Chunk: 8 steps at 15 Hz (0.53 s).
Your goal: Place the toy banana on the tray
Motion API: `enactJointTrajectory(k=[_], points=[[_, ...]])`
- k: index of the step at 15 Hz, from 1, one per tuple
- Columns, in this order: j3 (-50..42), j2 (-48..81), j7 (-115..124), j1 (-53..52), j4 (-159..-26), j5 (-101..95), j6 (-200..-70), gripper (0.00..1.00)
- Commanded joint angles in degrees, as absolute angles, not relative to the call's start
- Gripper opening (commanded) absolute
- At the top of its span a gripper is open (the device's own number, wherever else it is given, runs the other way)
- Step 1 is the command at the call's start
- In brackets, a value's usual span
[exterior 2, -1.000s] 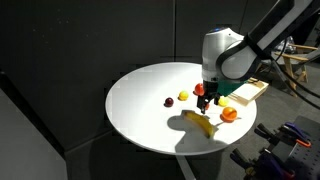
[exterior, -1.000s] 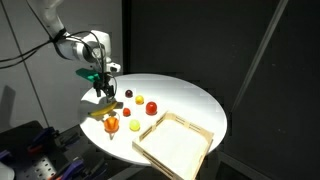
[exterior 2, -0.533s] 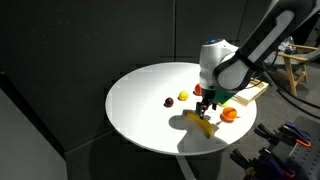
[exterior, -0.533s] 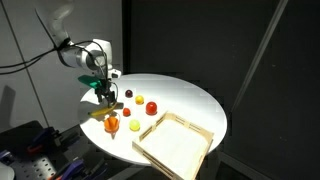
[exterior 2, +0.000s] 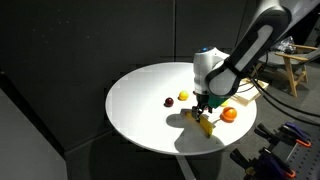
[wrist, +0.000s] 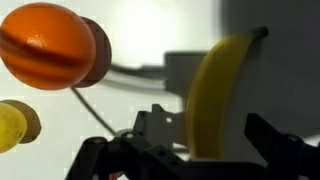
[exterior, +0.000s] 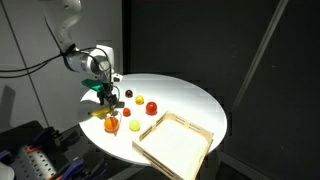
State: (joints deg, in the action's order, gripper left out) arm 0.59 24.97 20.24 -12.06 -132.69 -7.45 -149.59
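White round table (exterior 2: 140, 100), dark room. Gripper (wrist: 208, 150) spread open, empty, straddling the toy banana (wrist: 215, 90) just beneath; banana's long axis crosses the closing line.

No readable text, label, brand, number or sign in any view.

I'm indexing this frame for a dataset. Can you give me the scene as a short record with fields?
surface: round white table
toy banana: lying on the table near its edge, outside the tray
tray: light wood, on the table, apart from the banana
gripper: open, low over the banana; wrist view shows a finger on either side
neighbours: orange ball beside the banana; small yellow fruit farther off
status: banana not yet gripped
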Motion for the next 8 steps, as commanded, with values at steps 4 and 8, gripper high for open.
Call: enactJointTrajectory(k=[4, 8], points=[[-1.2, 27.4, 21.0, -13.1, -129.9, -7.5, -149.5, 1.00], [-1.5, 27.9, 21.1, -13.4, -129.4, -7.6, -149.4, 0.56]])
